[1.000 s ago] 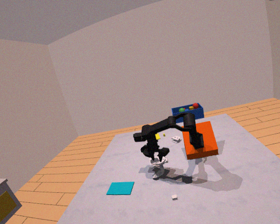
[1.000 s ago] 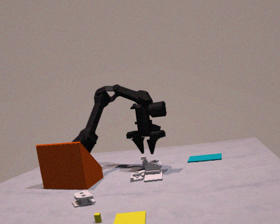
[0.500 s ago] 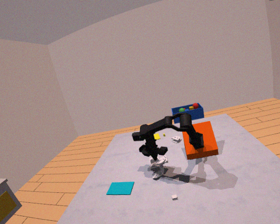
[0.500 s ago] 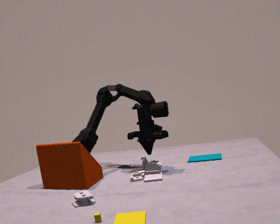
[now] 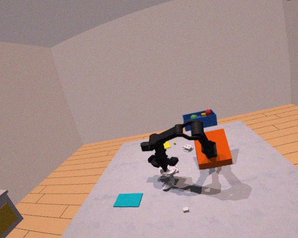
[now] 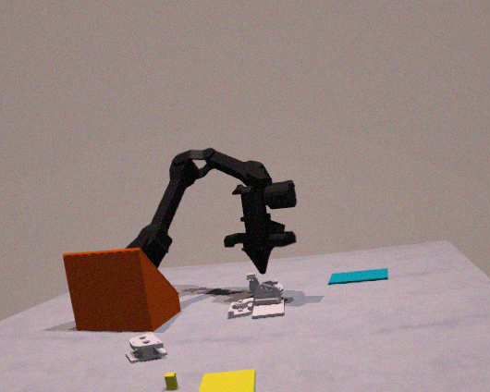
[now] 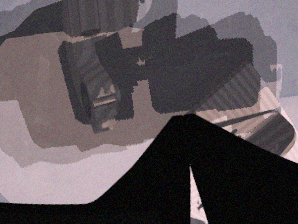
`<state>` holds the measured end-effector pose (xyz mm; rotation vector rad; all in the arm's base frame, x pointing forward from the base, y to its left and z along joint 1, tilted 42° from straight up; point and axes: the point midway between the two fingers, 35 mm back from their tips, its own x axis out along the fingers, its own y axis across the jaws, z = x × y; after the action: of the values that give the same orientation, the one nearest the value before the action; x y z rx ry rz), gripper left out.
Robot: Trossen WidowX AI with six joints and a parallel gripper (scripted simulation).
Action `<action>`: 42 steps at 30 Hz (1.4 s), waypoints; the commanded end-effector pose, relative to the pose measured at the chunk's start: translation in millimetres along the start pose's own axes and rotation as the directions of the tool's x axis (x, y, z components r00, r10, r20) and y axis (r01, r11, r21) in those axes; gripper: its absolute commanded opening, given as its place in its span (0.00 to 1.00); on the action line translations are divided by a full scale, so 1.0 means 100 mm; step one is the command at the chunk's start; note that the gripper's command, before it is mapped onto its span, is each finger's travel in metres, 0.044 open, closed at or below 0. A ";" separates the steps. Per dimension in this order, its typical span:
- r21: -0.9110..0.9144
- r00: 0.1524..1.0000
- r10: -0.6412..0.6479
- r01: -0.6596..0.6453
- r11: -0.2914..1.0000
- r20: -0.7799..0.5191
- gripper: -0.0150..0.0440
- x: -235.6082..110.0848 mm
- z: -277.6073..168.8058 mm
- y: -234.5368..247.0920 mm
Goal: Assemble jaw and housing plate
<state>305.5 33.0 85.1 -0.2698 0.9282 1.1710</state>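
The pale grey base with its pins and jaws [image 6: 257,302] [image 5: 168,179] lies on the table in the middle. One jaw part [image 6: 252,280] sticks up from it at a tilt. In the wrist view a grey jaw with gear teeth [image 7: 101,95] lies in shadow at upper left. My gripper [image 6: 262,270] [image 5: 166,169] [image 7: 184,125] points straight down just above the base. Its fingers are shut to a point with nothing between them. The housing plate [image 6: 145,347] [image 5: 188,147] lies apart on the table, in front of the orange block.
A big orange block [image 6: 116,288] [image 5: 213,146] stands by the arm's base. A cyan mat [image 6: 358,275] [image 5: 128,200], a yellow mat [image 6: 227,381] [image 5: 167,145], a small yellow cube [image 6: 170,380] and a small white cube [image 5: 185,209] lie on the table. A blue bin [image 5: 199,118] holds coloured shapes at the far edge.
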 end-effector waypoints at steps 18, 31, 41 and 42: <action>0.004 1.000 -0.001 0.001 1.000 -0.002 0.25 0.34 0.00 0.00; 0.004 1.000 0.000 0.000 1.000 0.001 0.25 0.51 0.00 0.02; 0.005 1.000 0.001 -0.001 1.000 0.000 0.25 0.50 0.02 0.16; 0.005 1.000 0.001 -0.001 1.000 0.000 0.25 0.50 0.02 0.17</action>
<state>299.8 72.1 51.1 -0.2705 0.9344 1.1709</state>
